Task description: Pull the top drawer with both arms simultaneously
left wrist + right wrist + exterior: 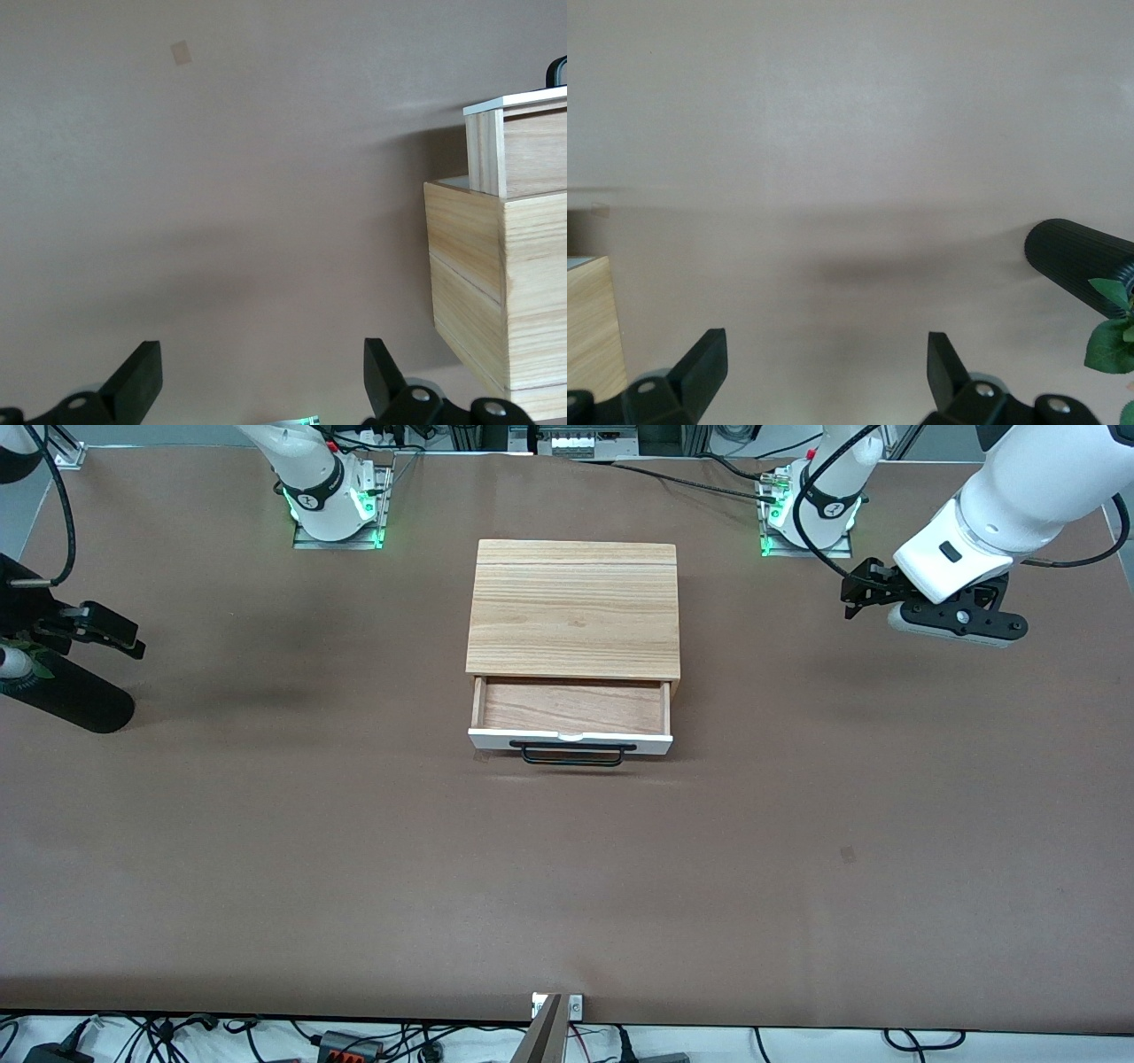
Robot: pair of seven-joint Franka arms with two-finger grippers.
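At the middle of the brown matte table (354, 850), a light wooden cabinet (572, 607) with a flat plank top is seen, standing between the two arm bases and somewhat nearer to the front camera than they are. The top drawer (570, 740), a wide shallow one with a white front panel and light wood inside, is found pulled partway out toward the front camera; its long thin black bar handle (572, 755) is touched by nothing. In the left wrist view the drawer's wooden side is seen sticking out past the cabinet body.

The left gripper (855, 593), small, black and two-fingered on a large white jointed arm, is held up over bare table toward the left arm's end, well apart from the cabinet; its fingers (137, 381) are spread wide and nothing is held. The right gripper (111, 631), also black, is held over bare table toward the right arm's end, fingers (700, 367) spread wide, empty. Beside it a black ribbed cylinder (66, 700) with green leaves (1109, 332) is seen.
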